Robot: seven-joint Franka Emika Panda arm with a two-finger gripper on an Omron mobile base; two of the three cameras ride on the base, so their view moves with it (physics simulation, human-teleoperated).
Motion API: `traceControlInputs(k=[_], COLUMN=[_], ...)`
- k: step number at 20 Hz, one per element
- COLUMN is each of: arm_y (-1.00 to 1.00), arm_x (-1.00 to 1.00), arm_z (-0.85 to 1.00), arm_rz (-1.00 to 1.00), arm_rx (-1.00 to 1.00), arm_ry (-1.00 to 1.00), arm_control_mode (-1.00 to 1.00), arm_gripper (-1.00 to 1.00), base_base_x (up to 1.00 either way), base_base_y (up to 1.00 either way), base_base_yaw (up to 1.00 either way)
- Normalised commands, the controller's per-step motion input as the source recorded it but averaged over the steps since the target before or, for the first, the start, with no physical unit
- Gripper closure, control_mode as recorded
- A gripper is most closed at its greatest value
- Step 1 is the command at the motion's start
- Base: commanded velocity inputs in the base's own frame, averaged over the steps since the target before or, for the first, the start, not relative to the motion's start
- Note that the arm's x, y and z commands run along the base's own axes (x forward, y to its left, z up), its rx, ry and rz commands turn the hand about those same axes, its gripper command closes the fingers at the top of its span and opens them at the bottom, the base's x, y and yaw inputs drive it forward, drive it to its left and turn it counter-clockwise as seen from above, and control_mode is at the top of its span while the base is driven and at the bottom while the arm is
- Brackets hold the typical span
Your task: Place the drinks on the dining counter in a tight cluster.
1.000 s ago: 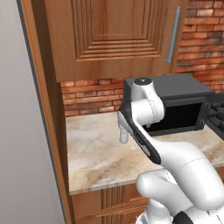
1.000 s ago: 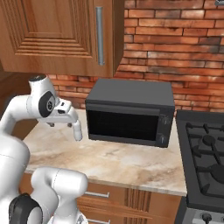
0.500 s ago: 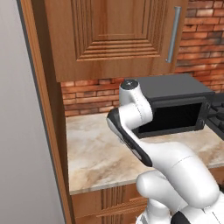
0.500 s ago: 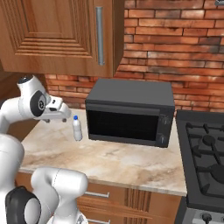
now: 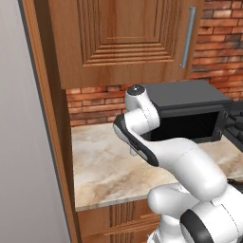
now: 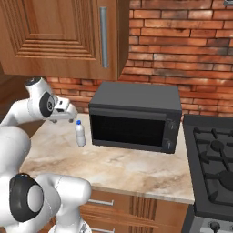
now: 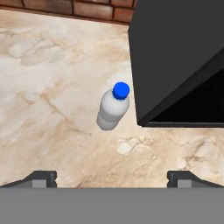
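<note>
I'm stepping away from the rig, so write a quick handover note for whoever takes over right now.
Gripper: jaws open, empty, hanging above the short marble counter.
Small white bottle with blue cap: upright on that counter, just left of the black microwave, not touching it.
Done: nothing picked up yet.
Left: grasp this bottle, carry it to the dining counter, and cluster it tightly with the other drinks.

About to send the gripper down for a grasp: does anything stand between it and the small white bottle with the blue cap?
Nothing visible does. The small white bottle with the blue cap stands alone on bare marble counter, directly ahead of the open gripper. The black microwave sits close beside the bottle, not between them.
</note>
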Motion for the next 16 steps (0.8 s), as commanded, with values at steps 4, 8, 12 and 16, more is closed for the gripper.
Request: traceControlInputs(k=[4, 8, 12, 16], arm_y=[-0.02, -0.01, 0.00, 0.00], arm_x=[0.54, 0.22, 0.05, 0.00], arm_z=[0.00, -0.07, -0.26, -0.35], arm_rz=[-0.10, -0.04, -0.01, 0.00], arm_rx=[0.00, 0.01, 0.07, 0.10], arm_ry=[0.00, 0.00, 0.00, 0.00], arm_control_mode=[-1.00, -1.00, -1.00, -1.00], arm_gripper=[-1.00, -1.00, -1.00, -1.00], base_base_x=[0.00, 0.00, 0.00, 0.00], base_base_y=[0.00, 0.00, 0.00, 0.00], base_base_yaw=[0.00, 0.00, 0.00, 0.00])
